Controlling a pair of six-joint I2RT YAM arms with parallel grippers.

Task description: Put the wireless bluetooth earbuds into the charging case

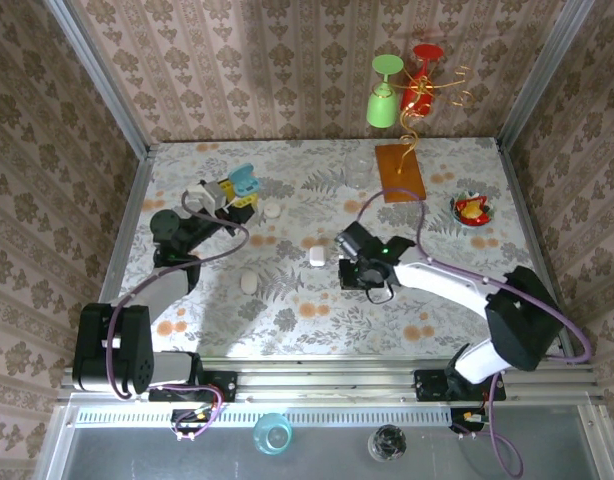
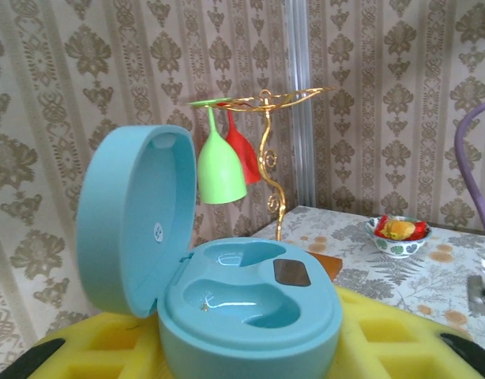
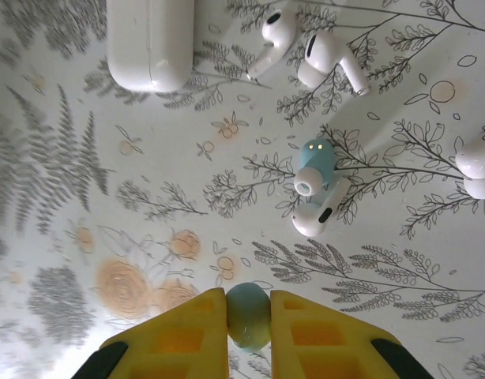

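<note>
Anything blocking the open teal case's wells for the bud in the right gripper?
Nothing visible. The teal case has its lid open, and both wells look empty. The right gripper pinches the teal earbud.

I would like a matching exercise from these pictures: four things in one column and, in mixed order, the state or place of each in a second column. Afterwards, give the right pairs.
Things
1. teal case
2. white case
3. right gripper
4. green glass

States or places
A. hangs upside down from the gold rack
B. shut on a teal earbud
C. lid open, both wells empty
D. lid closed, lying on the table

Right pairs: 1-C, 2-D, 3-B, 4-A
</note>
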